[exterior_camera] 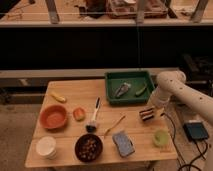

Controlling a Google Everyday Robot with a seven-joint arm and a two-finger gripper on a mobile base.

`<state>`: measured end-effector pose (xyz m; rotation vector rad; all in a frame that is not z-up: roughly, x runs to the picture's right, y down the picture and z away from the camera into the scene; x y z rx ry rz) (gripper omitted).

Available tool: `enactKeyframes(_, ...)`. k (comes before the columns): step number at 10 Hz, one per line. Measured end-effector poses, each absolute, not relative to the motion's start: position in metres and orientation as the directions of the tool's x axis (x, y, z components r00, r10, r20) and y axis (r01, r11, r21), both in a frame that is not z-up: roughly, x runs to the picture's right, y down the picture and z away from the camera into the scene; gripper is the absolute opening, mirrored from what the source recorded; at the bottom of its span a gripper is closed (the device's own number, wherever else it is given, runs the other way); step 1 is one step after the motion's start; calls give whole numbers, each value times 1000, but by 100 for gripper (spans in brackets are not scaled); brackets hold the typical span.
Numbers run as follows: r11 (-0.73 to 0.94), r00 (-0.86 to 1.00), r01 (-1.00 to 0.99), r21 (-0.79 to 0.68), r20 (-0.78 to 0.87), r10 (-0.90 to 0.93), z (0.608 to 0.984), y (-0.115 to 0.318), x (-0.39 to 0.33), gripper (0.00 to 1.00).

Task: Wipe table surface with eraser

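Observation:
The eraser, a small dark block with pale stripes, lies on the light wooden table surface near its right edge, just in front of the green tray. My gripper reaches down from the white arm on the right and is shut on the eraser, holding it against the tabletop. The arm's wrist hides the fingers' upper part.
A green tray holds two small items. A white-handled brush, thin stick, blue-grey pad, green cup, dark bowl, white cup, orange bowl and yellow item lie about.

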<state>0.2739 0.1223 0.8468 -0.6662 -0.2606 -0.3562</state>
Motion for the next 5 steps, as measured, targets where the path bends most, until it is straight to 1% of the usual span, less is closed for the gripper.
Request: enactKeyframes(5, 716, 872, 468, -518, 405, -276, 859, 114, 229, 0)
